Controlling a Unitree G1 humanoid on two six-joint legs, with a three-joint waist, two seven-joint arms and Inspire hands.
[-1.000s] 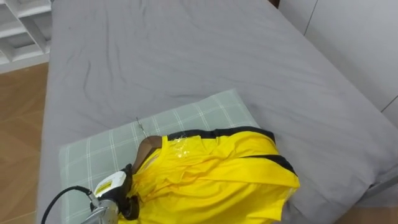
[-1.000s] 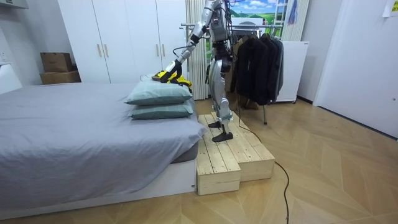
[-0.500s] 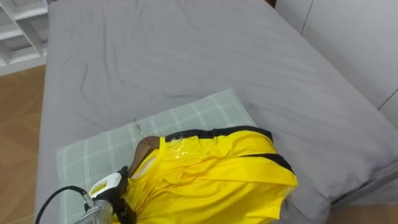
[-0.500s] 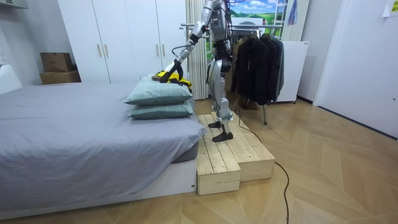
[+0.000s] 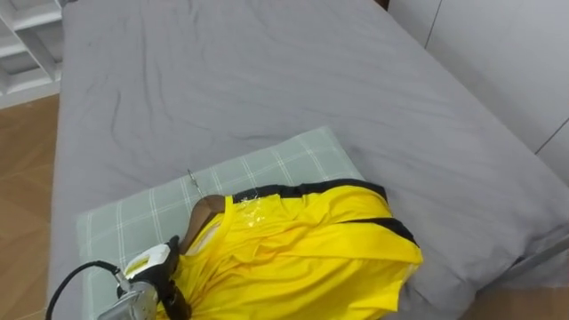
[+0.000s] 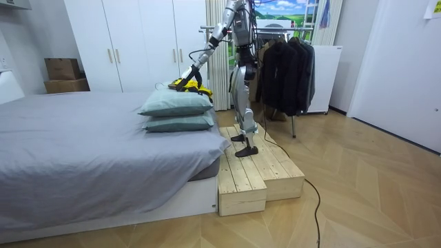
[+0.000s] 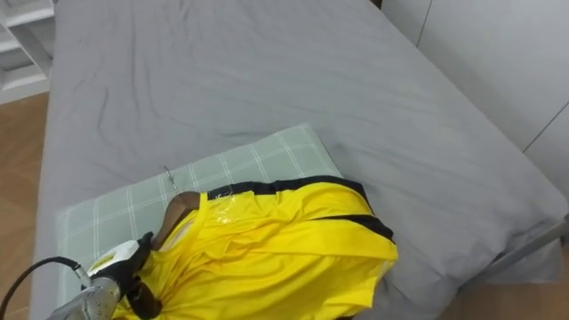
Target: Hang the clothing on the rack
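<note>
A yellow shirt with black trim (image 5: 302, 249) lies bunched on a green checked pillow (image 5: 267, 164) at the near end of the bed. A brown wooden hanger (image 5: 206, 209) sits in its neck opening, and the thin metal hook (image 5: 192, 178) pokes out onto the pillow. My left hand (image 5: 171, 289) comes in from the lower left and presses against the shirt's collar side, on top of the cloth. In the room view I stand on a wooden platform (image 6: 258, 172) beside the bed, with the left arm stretched out over the shirt (image 6: 186, 84).
The grey bed (image 5: 267, 71) stretches away beyond the pillow. Behind me a clothes rack (image 6: 282, 31) holds several dark garments. White wardrobes (image 6: 138, 41) line the wall. A white shelf (image 5: 27, 44) stands at the upper left beside the wooden floor.
The eye view has shifted a little. My left hand has slid slightly toward the lower left against the shirt, which still lies on the pillow.
</note>
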